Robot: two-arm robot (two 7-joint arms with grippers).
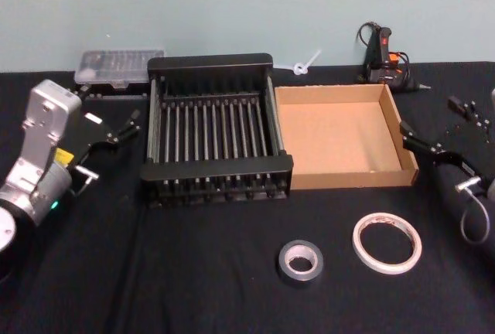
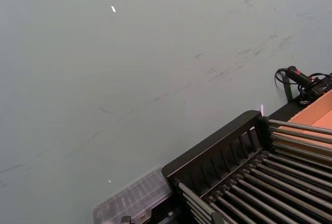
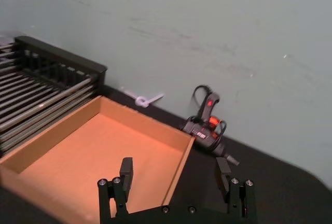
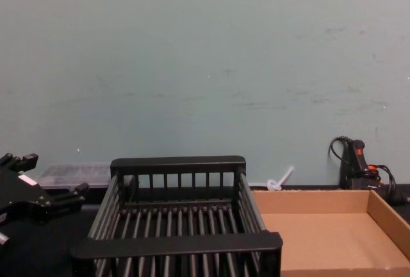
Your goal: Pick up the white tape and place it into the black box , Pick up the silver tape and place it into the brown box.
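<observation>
While both rolls lie untouched before the boxes, the right gripper hangs open beside the brown box; the left gripper is open too.

A pale green wall with faint scuffs and a few small white flecks takes up most of the left wrist view. Below it stands a corner of the black box, its thick rim bar and slatted side showing, with the ribbed bottom bars running across inside. Just beyond its far side is an edge of the brown box. A black glue gun with a red switch stands against the wall behind that box. A clear plastic case lies beside the black box's outer side
</observation>
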